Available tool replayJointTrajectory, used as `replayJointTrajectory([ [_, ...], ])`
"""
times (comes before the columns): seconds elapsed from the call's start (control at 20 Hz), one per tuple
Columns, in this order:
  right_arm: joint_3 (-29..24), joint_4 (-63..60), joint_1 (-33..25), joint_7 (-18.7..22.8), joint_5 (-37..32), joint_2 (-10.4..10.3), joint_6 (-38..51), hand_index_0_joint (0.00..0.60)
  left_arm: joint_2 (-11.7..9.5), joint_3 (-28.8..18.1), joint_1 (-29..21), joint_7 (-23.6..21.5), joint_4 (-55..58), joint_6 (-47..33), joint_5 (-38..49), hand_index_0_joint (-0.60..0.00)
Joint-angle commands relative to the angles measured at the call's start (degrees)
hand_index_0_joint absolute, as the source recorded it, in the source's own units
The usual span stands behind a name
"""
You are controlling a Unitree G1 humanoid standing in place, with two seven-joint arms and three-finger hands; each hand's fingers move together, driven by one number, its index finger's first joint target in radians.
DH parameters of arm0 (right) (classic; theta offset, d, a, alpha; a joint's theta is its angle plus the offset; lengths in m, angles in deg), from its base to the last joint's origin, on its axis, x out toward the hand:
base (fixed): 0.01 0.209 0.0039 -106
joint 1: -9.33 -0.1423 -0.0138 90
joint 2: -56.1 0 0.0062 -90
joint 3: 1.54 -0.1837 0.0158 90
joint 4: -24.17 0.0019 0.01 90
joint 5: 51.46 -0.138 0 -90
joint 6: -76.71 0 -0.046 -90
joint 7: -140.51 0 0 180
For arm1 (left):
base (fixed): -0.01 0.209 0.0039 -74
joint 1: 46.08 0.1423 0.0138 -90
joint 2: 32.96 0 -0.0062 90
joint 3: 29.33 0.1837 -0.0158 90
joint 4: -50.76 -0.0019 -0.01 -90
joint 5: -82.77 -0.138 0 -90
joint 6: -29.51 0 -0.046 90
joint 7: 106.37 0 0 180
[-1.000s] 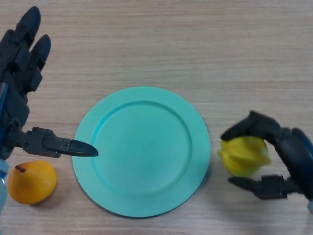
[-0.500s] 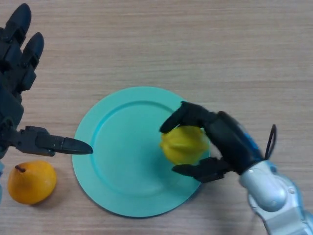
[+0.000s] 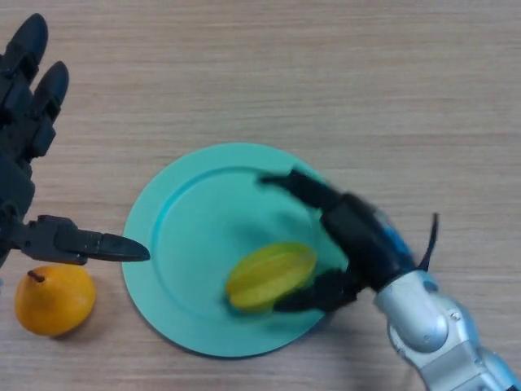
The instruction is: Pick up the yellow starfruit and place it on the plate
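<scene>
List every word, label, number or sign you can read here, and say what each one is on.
None. No readable text shows on the starfruit, the plate, the pear, the table, the left hand or the right hand.

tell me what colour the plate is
The plate is a plain teal green with no pattern, seen in the head view.
</scene>
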Motion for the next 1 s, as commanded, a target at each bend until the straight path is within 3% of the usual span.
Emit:
replayJointTrajectory([
  [0.05, -6.52, 8.28, -3.04, 2.77, -5.46, -0.11, 3.68, 0.000, -2.82, -4.92, -2.37, -1.56, 1.82, -7.41, 2.20, 0.000],
  [0.3, -15.12, 18.86, -0.73, -2.83, -9.22, -0.11, -2.15, 0.000, -1.72, -2.70, -2.49, -2.94, 0.42, -9.85, 1.67, 0.000],
  [0.55, -21.67, 27.30, 2.95, -6.36, -16.20, 0.80, -5.66, 0.000, -2.32, -1.56, -3.64, -2.34, 0.42, -6.60, 1.36, 0.000],
  [0.75, -23.53, 28.88, 6.55, -8.17, -18.44, 2.26, -5.91, 0.000, -1.63, -0.79, -2.89, -2.16, -0.33, -6.49, 0.12, 0.000],
  [1.0, -23.84, 29.97, 7.49, -8.74, -19.31, 2.33, -6.56, 0.000, -1.56, -0.29, -2.93, -1.50, 0.76, -4.83, -1.75, 0.000],
])
